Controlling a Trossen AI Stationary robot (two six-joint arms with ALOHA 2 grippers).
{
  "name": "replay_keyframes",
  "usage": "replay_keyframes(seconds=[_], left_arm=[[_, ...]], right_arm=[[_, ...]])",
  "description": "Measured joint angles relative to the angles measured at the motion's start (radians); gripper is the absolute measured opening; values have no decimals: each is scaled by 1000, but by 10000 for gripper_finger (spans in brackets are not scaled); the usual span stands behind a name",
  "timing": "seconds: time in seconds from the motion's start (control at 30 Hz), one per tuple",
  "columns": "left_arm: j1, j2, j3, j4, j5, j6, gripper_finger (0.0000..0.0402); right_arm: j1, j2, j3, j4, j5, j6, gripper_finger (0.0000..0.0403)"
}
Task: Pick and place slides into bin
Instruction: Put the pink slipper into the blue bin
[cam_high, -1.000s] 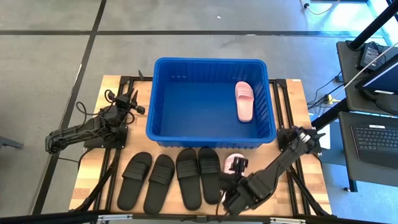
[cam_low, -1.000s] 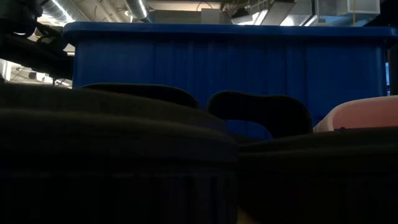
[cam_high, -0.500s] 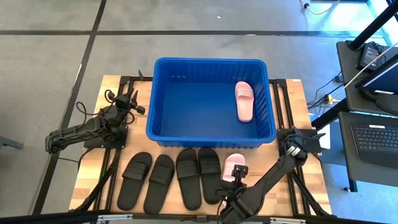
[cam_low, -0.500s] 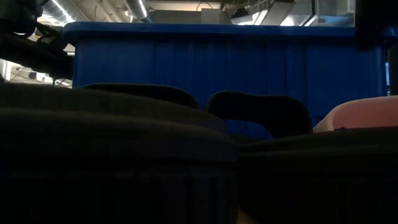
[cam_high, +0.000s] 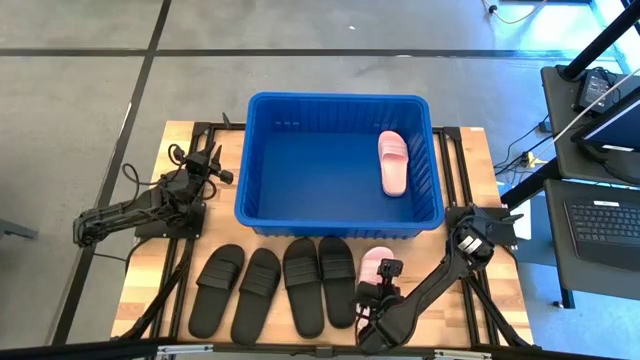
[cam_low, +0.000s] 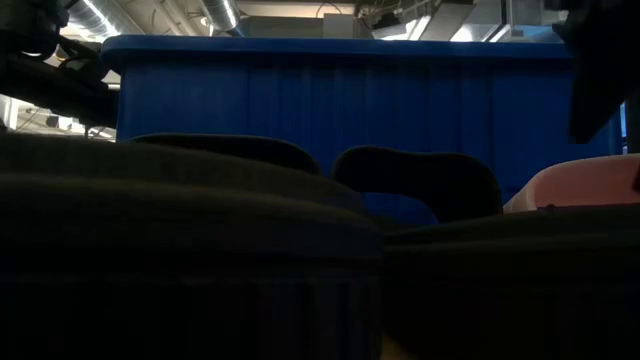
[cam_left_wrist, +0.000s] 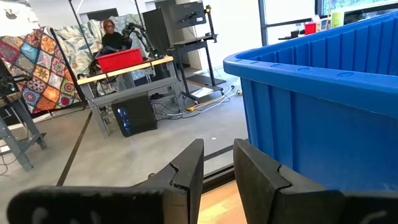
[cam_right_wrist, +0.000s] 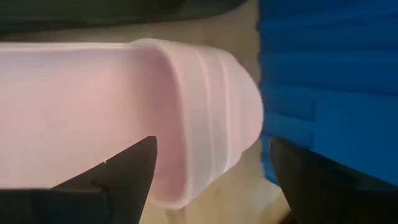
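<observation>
The blue bin (cam_high: 340, 98) stands mid-table with one pale pink slide (cam_high: 393, 163) lying on its floor at the right. A second pink slide (cam_high: 376, 259) lies sole-down on the table before the bin's right corner. My right gripper (cam_right_wrist: 211, 149) hangs open over its strap end. One finger (cam_right_wrist: 127, 171) is above the slide and the other (cam_right_wrist: 317, 180) is beyond its end, toward the bin wall. Several black slides (cam_high: 285, 285) lie in a row to the left. My left gripper (cam_left_wrist: 217, 162) waits at the table's left, open by a narrow gap and empty.
The bin's near wall (cam_low: 350, 110) stands just behind the row of slides. Black slides (cam_low: 200, 250) fill the front of the low view, with the pink slide (cam_low: 575, 185) at its right. A desk with a laptop (cam_high: 605, 215) stands to the right of the table.
My right gripper has drawn back a little toward the near edge and come down over the pink slide on the table. In the low view it enters from above at the right. The slides have kept still.
</observation>
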Motion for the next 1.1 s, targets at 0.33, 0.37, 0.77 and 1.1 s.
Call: replay_keyframes(seconds=[0.33, 0.37, 0.77, 1.1], left_arm=[[0, 0, 0, 0, 0, -2, 82], [0, 0, 0, 0, 0, -2, 82], [0, 0, 0, 0, 0, 0, 82], [0, 0, 0, 0, 0, 0, 82]], right_arm=[[-26, 0, -133, 3, 34, -85, 310], [-28, 0, -138, 4, 34, -98, 310], [-37, 0, -141, 100, 33, -179, 310], [-38, -3, -141, 143, 31, -145, 270]])
